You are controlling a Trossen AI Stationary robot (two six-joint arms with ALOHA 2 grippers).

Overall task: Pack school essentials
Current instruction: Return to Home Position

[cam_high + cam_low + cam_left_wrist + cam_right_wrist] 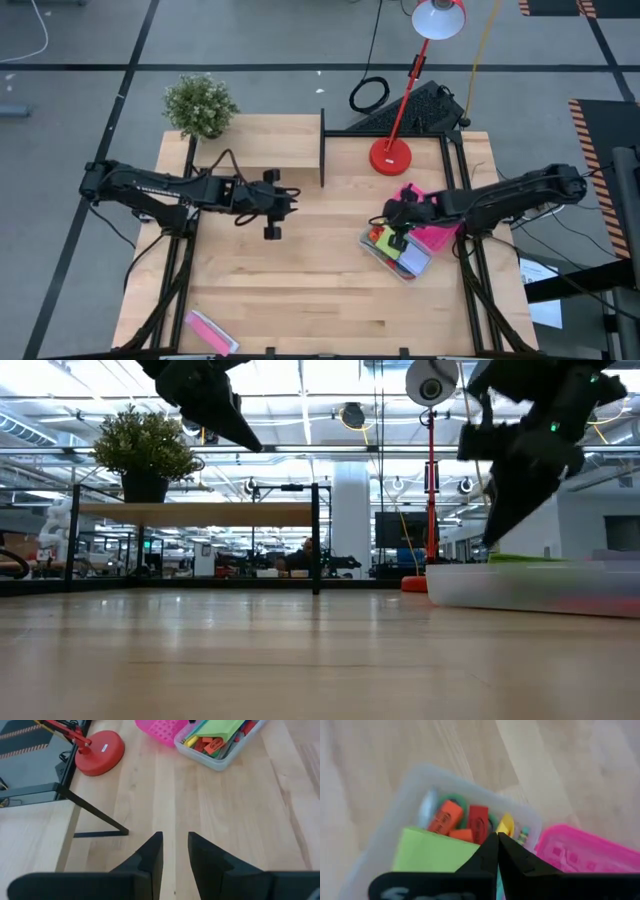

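A clear plastic box stands on the table at the right and holds school essentials: a green sticky-note pad, an orange block, a red block and a yellow piece. My right gripper hangs shut just over the box's contents with nothing between its fingers; its tip stands above the box rim. Above the table's middle left, far from the box, my left gripper is held clear of the wood, its fingers a little apart and empty.
The pink perforated basket lies against the box's far right side. A red lamp base and a black upright divider stand at the back, a potted plant at the far left corner. A pink-and-white packet lies near the front left.
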